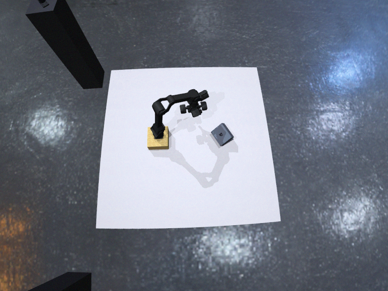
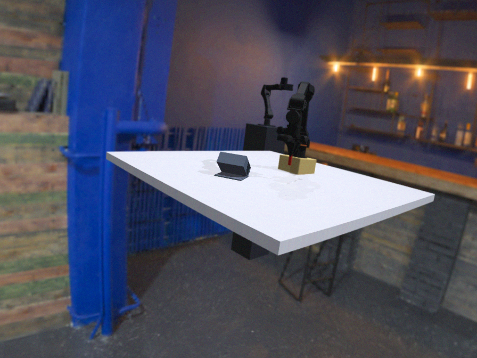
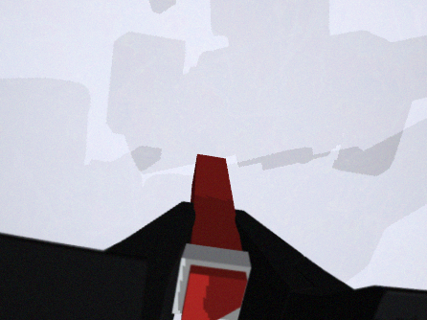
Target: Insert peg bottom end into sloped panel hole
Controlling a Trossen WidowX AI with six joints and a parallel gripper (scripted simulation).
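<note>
While the white table (image 1: 181, 187) takes only the middle part of the top view, only a few things stand on it. The black arm (image 1: 161, 108) rises from a tan base block (image 1: 157, 141) near the middle of the table and bends over toward the far side. Near the base block, well apart from it, sits the grey sloped panel (image 1: 222, 134). It has one dark hole (image 1: 221, 134) in its face, and nothing is in this hole. In the exterior view the panel (image 2: 233, 165) shows its back and its thin foot plate, so the hole is hidden there.

The gripper (image 2: 292, 151) hangs above the table, beside the panel and not over it. Its jaws are closed tight on the red peg (image 3: 212, 202). In the wrist view the peg stands between the two black fingers, its grey collar (image 3: 215, 257) is nearest to the camera, and its bottom end points down toward the table. In the exterior view the peg (image 2: 290, 159) is seen as a short red piece under the gripper, in front of the base block. Its bottom end looks lifted off the table, but from this angle the gap is hard to judge.
</note>
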